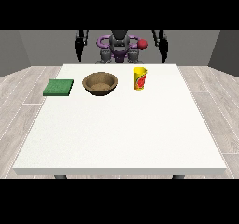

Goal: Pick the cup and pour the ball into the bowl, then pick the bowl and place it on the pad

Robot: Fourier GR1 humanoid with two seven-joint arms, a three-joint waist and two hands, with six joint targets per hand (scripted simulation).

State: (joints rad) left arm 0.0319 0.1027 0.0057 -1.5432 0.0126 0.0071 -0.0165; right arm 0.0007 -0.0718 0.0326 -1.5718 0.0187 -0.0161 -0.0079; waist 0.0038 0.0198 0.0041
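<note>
Yellow cup [139,78] upright right of brown bowl [100,83], green pad [59,87] at left (all apart), white table [121,134]

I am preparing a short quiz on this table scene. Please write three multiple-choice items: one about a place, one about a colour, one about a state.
1. What lies between the pad and the cup?
A. the bowl
B. a plate
C. a spoon

2. What colour is the pad?
A. blue
B. green
C. white

3. How is the cup?
A. lying on its side
B. held in a hand
C. standing upright on the table

Answers:
1 A: the bowl sits between the pad and the cup.
2 B: the pad is green.
3 C: the cup stands upright on the table; no hand touches it.
</note>
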